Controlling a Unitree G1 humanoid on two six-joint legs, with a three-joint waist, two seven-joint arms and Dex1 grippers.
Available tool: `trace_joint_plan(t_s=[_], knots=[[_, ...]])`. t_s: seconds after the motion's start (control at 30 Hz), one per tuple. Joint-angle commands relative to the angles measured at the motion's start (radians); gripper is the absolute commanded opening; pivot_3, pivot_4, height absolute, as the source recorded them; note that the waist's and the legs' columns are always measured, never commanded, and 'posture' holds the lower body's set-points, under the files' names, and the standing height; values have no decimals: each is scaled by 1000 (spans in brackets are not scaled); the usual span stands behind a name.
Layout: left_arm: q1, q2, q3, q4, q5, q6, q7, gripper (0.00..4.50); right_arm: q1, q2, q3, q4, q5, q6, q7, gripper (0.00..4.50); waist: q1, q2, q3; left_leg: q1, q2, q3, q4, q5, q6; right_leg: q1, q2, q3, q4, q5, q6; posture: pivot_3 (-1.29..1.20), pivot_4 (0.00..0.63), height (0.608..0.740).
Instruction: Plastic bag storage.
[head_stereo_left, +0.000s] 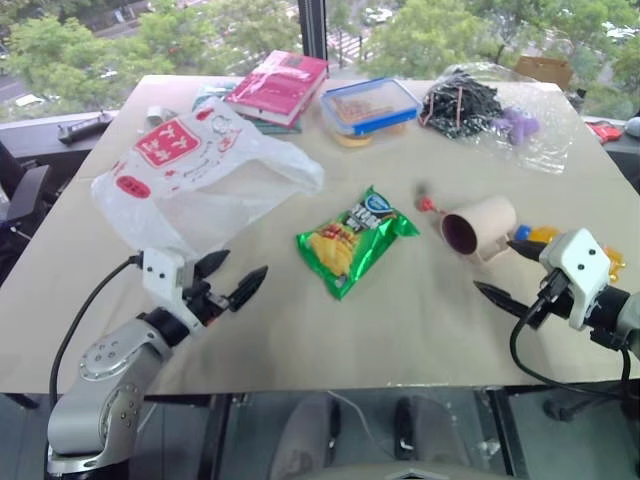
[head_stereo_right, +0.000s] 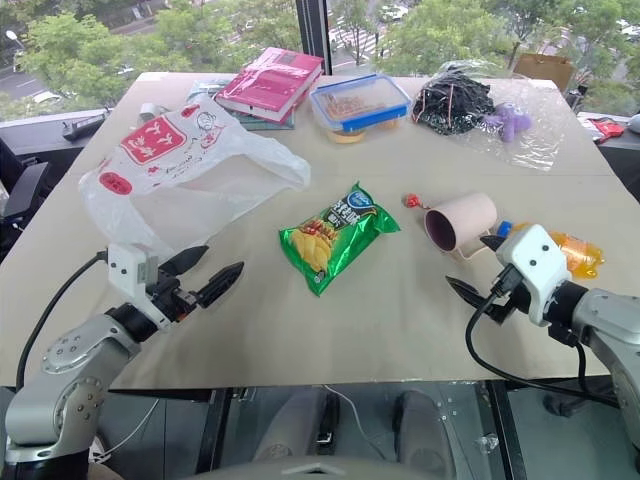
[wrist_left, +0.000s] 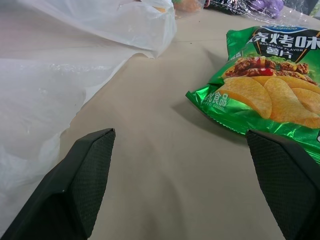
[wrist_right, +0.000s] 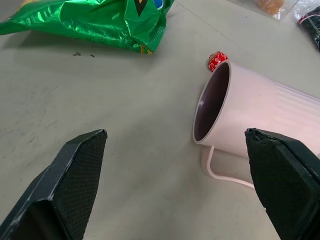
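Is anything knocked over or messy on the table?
Yes. The pink cup lies tipped on its side, its mouth toward the green chip bag, with nothing spilled from it. The plastic bag lies crumpled and spread loose on the table's left part. Both grippers are open and hold nothing.

On the beige tabletop (head_stereo_left: 400, 330), the large milky-white crinkly plastic bag (head_stereo_left: 200, 175) lies at the left, with the green foil crisp packet (head_stereo_left: 355, 240) to its right. Right of the packet lies the tipped pink plastic mug (head_stereo_left: 480, 228). Behind them sit the pink book (head_stereo_left: 280, 85) and the blue-rimmed clear food box (head_stereo_left: 368, 107).
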Motion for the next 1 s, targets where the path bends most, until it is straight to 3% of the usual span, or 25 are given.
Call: trace_joint_plan(t_s=[0.03, 0.27, 0.5, 0.6, 0.77, 0.87, 1.0], knots=[[-5, 0, 19, -54, -11, -19, 8, 4375, 16, -10, -26, -11, -4, -36, 11, 4475, 0, 0, 0, 0, 0, 0, 0, 0, 0, 0, 0, 0, 0, 0, 0, 0, 150, 740], [-76, -22, 2, -101, -39, 20, 79, 4375, 35, 3, -14, -26, -7, -76, 6, 4475, 1, 0, 0, 0, 0, 0, 0, 0, 0, 0, 0, 0, 0, 0, 0, 0, 150, 740], [-278, -15, -40, -97, 34, 86, 235, 4375, 10, 30, 40, -110, 23, -110, -3, 4475, 2, -1, 0, 0, 0, 0, 0, 0, 0, 0, 1, 1, 0, 2, 3, 0, 150, 740], [-380, 66, -123, -55, 247, 165, 375, 4375, -12, 36, 72, -148, 17, -99, -27, 4475, 1, -1, 0, 0, 0, 0, 0, 0, 0, 0, 2, 1, 0, 2, 4, 0, 150, 740], [-451, 268, -304, 26, 549, 153, 388, 4375, -68, 45, 91, -171, 71, -77, -33, 4475, -4, -1, 1, 0, 1, 2, -1, 0, 0, -1, 6, 5, -1, 2, 4, 0, 150, 740], [-502, 292, -359, 117, 608, 226, 370, 4375, -99, 40, 96, -178, 88, -55, -49, 4475, 0, -1, 1, 0, 2, 2, -1, 0, 0, -2, 6, 4, -1, 2, 5, 0, 150, 740], [-612, 280, -446, 310, 704, 171, 359, 4375, -124, 41, 101, -203, 109, -21, -80, 4475, 2, -2, 2, -1, 2, 1, -1, 0, 0, -2, 6, 4, -2, 1, 7, 0, 150, 740]])
